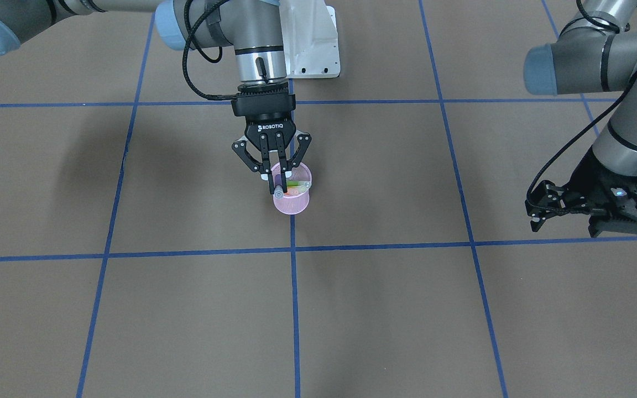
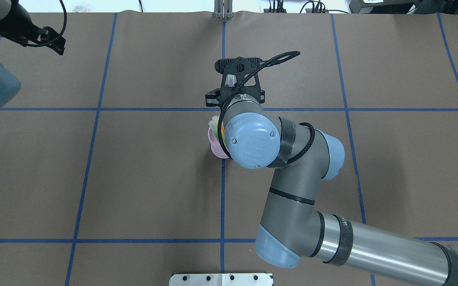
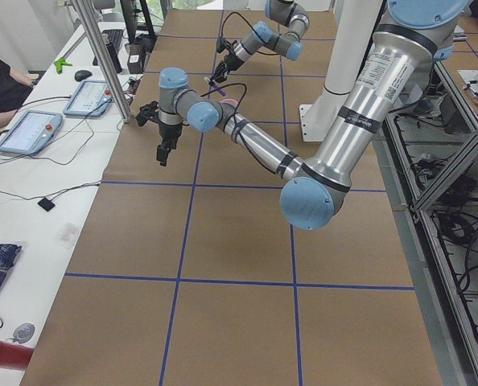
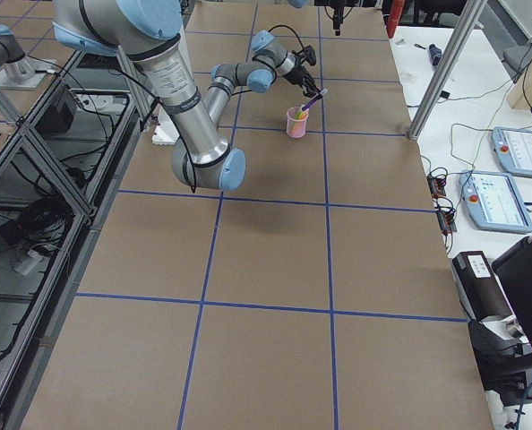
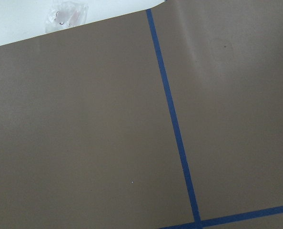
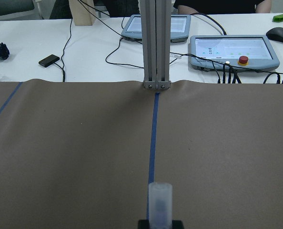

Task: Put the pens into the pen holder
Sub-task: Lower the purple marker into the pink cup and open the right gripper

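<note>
- The right gripper (image 1: 275,178) is clamped on the purple pen (image 4: 312,98), which is held tilted at the mouth of the pen holder (image 1: 292,205), mid-table.
- The left gripper (image 1: 595,213) is parked well apart. Whether it is open cannot be told.
- The pen's lower end is best centred within the rim, clear of the stowed pens (image 1: 294,187), before release. The light holder could be tipped by a nudge.
- Counted: two grippers, one holder, four pens, one held and three stowed.
</note>
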Robot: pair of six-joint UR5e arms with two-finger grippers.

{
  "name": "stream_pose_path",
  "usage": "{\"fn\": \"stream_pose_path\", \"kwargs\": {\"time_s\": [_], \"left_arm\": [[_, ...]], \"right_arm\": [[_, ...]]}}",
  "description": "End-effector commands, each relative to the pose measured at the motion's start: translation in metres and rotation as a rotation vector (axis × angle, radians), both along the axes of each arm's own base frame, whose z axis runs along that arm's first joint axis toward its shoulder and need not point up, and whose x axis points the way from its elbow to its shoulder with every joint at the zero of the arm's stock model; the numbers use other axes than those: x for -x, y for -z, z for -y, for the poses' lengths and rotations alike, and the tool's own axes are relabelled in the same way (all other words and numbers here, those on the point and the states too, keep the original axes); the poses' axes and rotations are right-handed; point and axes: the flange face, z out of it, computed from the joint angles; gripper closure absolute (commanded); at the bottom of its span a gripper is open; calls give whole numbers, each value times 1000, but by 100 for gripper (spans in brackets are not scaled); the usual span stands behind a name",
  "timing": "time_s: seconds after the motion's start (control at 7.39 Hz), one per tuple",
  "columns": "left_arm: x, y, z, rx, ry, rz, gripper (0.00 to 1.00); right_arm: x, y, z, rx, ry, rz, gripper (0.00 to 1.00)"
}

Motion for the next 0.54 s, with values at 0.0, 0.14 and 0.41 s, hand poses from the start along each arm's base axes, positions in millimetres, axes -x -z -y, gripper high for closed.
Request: {"fn": "stream_pose_path", "kwargs": {"time_s": [0.0,0.14,0.41], "left_arm": [[0,-3,2,5,0,3,0],[0,-3,2,5,0,3,0],[-1,-4,2,2,0,1,0]], "right_arm": [[12,-16,-15,-1,12,-27,100],[23,-19,-30,-16,13,-41,100],[31,-22,-38,-22,15,-51,100]]}}
